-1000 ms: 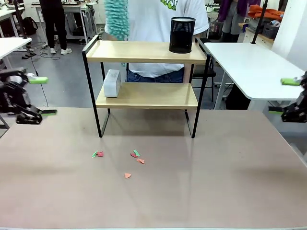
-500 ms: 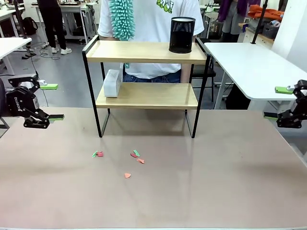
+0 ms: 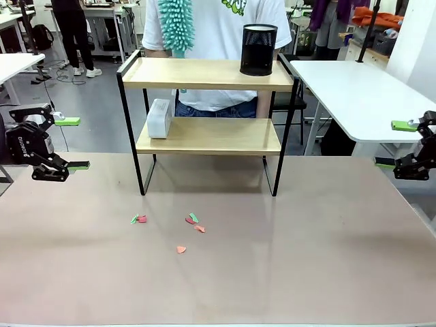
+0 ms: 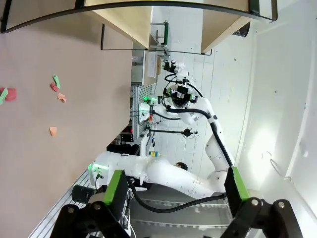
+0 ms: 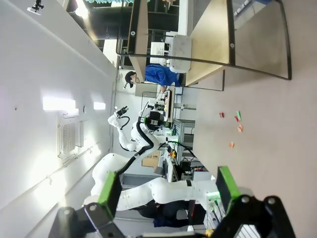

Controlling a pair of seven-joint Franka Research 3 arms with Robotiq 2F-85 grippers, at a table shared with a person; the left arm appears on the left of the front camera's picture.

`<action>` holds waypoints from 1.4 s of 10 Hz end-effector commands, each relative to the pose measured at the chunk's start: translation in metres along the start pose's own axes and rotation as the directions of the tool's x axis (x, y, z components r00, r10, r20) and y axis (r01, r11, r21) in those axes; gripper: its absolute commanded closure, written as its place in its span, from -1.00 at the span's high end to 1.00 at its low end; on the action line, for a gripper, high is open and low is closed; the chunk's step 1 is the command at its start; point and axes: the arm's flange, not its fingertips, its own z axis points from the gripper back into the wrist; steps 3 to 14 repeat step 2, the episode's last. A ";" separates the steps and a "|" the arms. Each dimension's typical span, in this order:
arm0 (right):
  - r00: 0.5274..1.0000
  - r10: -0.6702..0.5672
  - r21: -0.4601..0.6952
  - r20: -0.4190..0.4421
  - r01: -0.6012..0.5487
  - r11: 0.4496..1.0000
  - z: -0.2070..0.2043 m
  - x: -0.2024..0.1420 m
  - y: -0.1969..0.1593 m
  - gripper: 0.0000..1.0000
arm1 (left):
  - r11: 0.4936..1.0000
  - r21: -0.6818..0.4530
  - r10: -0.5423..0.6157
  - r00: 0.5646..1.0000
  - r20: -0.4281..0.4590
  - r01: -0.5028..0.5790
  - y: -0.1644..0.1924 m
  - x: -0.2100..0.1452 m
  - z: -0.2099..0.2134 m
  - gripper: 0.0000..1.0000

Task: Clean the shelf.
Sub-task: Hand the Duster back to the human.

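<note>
The left gripper has a legible "ROBOTIQ" logo.

left gripper open, right gripper open, both raised

The teal duster in the person's grip has drifted toward the picture's right and now hangs behind the left end of the shelf's top board. The left gripper has shifted only a touch inward, and the right gripper has edged inward too, sitting slightly higher.
</note>
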 end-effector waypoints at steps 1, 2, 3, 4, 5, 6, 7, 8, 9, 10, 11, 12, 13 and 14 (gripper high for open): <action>1.000 -0.020 0.003 -0.009 0.020 1.000 0.000 -0.002 0.004 1.00 | 1.000 -0.009 -0.003 1.000 -0.007 0.002 -0.003 -0.003 0.002 1.00; 1.000 -0.020 0.003 -0.009 0.020 1.000 0.000 -0.002 0.004 1.00 | 1.000 -0.009 -0.003 1.000 -0.007 0.002 -0.003 -0.003 0.002 1.00; 1.000 -0.020 0.003 -0.009 0.020 1.000 0.000 -0.002 0.004 1.00 | 1.000 -0.009 -0.003 1.000 -0.007 0.002 -0.003 -0.003 0.002 1.00; 1.000 -0.020 0.003 -0.009 0.020 1.000 0.000 -0.002 0.004 1.00 | 1.000 -0.009 -0.003 1.000 -0.007 0.002 -0.003 -0.003 0.002 1.00; 1.000 -0.020 0.003 -0.009 0.020 1.000 0.000 -0.002 0.004 1.00 | 1.000 -0.009 -0.003 1.000 -0.007 0.002 -0.003 -0.003 0.002 1.00; 1.000 -0.020 0.003 -0.009 0.020 1.000 0.000 -0.002 0.004 1.00 | 1.000 -0.009 -0.003 1.000 -0.007 0.002 -0.003 -0.003 0.002 1.00; 1.000 -0.020 0.003 -0.009 0.020 1.000 0.000 -0.002 0.004 1.00 | 1.000 -0.009 -0.003 1.000 -0.007 0.002 -0.003 -0.003 0.002 1.00; 1.000 -0.020 0.003 -0.009 0.020 1.000 0.000 -0.002 0.004 1.00 | 1.000 -0.009 -0.003 1.000 -0.007 0.002 -0.003 -0.003 0.002 1.00; 1.000 -0.020 0.003 -0.009 0.020 1.000 0.000 -0.002 0.004 1.00 | 1.000 -0.009 -0.003 1.000 -0.007 0.002 -0.003 -0.003 0.002 1.00; 1.000 -0.020 0.003 -0.009 0.020 1.000 0.000 -0.002 0.004 1.00 | 1.000 -0.009 -0.003 1.000 -0.007 0.002 -0.003 -0.003 0.002 1.00; 1.000 -0.020 0.003 -0.009 0.020 1.000 0.000 -0.002 0.004 1.00 | 1.000 -0.009 -0.003 1.000 -0.007 0.002 -0.003 -0.003 0.002 1.00; 1.000 -0.020 0.003 -0.009 0.020 1.000 0.000 -0.002 0.004 1.00 | 1.000 -0.009 -0.003 1.000 -0.007 0.002 -0.003 -0.003 0.002 1.00; 1.000 -0.020 0.003 -0.009 0.020 1.000 0.000 -0.002 0.004 1.00 | 1.000 -0.009 -0.003 1.000 -0.007 0.002 -0.003 -0.003 0.002 1.00; 1.000 -0.020 0.003 -0.009 0.020 1.000 0.000 -0.002 0.004 1.00 | 1.000 -0.009 -0.003 1.000 -0.007 0.002 -0.003 -0.003 0.002 1.00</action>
